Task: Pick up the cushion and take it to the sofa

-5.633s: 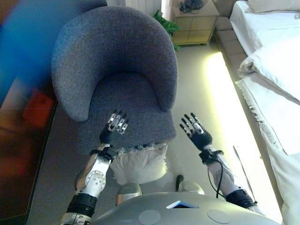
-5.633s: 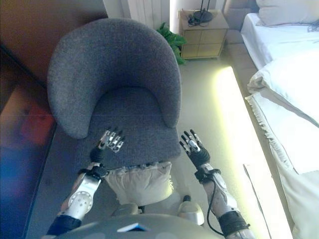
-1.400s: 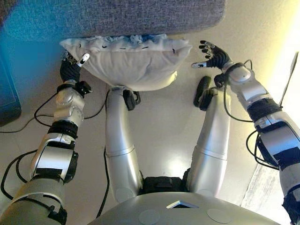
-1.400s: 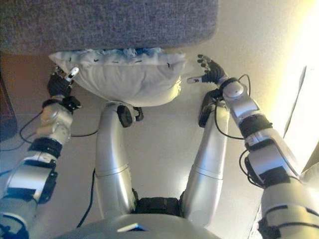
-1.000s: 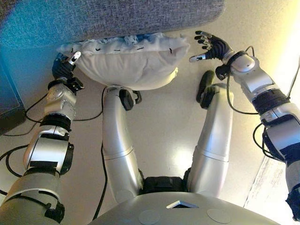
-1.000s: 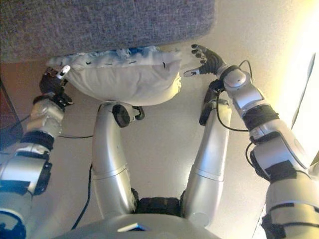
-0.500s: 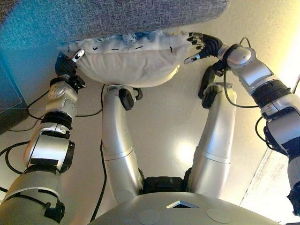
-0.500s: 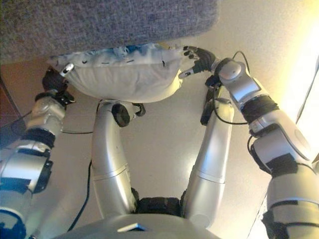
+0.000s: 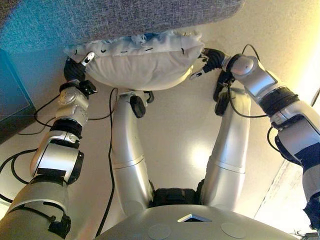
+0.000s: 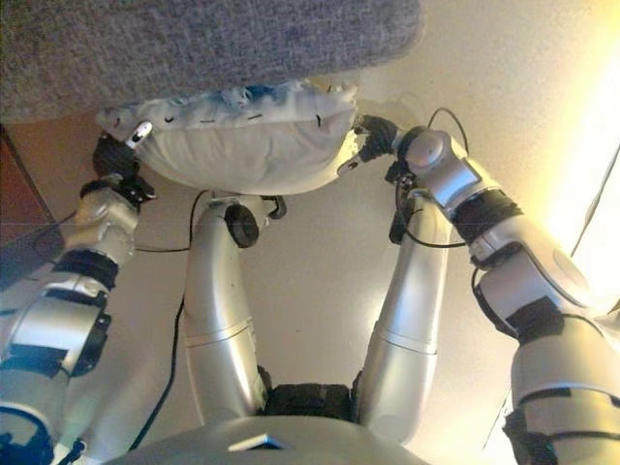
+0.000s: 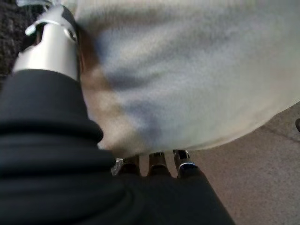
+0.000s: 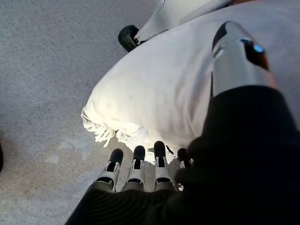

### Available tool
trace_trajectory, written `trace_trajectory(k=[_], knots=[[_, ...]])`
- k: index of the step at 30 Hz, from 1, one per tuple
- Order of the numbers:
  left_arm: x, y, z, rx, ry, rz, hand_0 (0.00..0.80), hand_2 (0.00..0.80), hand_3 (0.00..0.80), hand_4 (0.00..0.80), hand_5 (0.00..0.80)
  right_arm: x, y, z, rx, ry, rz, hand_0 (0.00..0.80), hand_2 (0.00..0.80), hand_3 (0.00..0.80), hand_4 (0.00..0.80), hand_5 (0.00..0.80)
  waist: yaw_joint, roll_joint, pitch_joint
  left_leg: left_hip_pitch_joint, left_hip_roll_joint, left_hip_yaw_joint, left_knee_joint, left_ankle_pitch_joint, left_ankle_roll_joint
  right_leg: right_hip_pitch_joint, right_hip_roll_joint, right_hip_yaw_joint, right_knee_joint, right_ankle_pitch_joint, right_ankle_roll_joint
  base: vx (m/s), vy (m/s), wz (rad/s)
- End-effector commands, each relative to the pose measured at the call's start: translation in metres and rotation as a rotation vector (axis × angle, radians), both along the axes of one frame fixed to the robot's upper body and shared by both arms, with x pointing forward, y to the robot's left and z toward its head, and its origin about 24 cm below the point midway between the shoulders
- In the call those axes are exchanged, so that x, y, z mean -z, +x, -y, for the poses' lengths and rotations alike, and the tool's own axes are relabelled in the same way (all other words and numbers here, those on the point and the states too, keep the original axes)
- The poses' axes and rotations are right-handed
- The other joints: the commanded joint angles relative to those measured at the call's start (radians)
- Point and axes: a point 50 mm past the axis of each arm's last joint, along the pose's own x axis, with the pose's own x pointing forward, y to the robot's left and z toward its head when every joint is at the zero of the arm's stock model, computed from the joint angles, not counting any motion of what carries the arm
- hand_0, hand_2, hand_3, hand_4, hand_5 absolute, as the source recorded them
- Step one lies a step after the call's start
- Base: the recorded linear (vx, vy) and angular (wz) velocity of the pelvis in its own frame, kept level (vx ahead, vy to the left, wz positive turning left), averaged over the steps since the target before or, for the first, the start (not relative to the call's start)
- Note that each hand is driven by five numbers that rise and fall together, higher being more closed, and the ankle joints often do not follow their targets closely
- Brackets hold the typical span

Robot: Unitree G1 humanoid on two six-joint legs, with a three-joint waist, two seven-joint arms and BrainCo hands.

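Note:
The white cushion [image 9: 140, 65] with a fringed edge lies on the floor against the front of the grey armchair [image 9: 125, 17]. My left hand [image 9: 74, 74] presses against the cushion's left end, and its wrist view [image 11: 42, 122] is filled by the cushion [image 11: 187, 70]. My right hand [image 9: 212, 59] is open against the cushion's right end. In the right wrist view its straight fingers [image 12: 136, 161] reach the fringe of the cushion [image 12: 164, 89] and its thumb lies on the fabric.
A dark low piece of furniture [image 9: 12, 95] stands on the left beside the armchair. A pale bed edge [image 9: 287, 200] shows at the lower right. The beige floor [image 9: 165, 130] lies below the cushion.
My right hand has moved down from open air onto the cushion's right end. My left hand has moved down to the left end. Earlier the view dropped from the whole armchair to the cushion.

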Motion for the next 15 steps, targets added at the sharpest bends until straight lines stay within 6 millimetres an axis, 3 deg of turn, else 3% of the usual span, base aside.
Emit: trace_trajectory(k=[1, 2, 15], knots=[[-0.026, 0.015, 0.037, 0.121, -0.073, 0.183, 0.8, 0.8, 0.8, 0.8, 0.8, -0.018, 0.002, -0.021, -0.043, -0.051, 0.096, 0.433, 0.433, 0.433, 0.433, 0.433, -0.028, 0.091, -0.011, 0.013, 0.0, 0.023, -0.032, 0.041, -0.054, 0.049, 0.035, -0.039, -0.084, 0.075, -0.099, 0.0, 0.0, 0.0], [-0.026, 0.015, 0.041, 0.13, -0.086, 0.193, 0.8, 0.8, 0.8, 0.8, 0.8, -0.02, 0.002, -0.024, -0.033, -0.05, 0.12, 0.8, 0.8, 0.8, 0.8, 0.8, -0.028, 0.095, -0.011, 0.012, 0.0, 0.024, -0.033, 0.041, -0.054, 0.047, 0.036, -0.038, -0.084, 0.075, -0.101, 0.0, 0.0, 0.0], [-0.016, 0.01, 0.054, 0.153, -0.146, 0.211, 0.8, 0.8, 0.8, 0.8, 0.8, -0.029, 0.003, -0.048, 0.049, 0.167, 0.116, 0.8, 0.8, 0.8, 0.8, 0.8, -0.026, 0.118, -0.011, 0.026, 0.004, 0.037, -0.038, 0.044, -0.058, 0.043, 0.036, -0.03, -0.08, 0.073, -0.108, 0.0, 0.006, 0.0]])
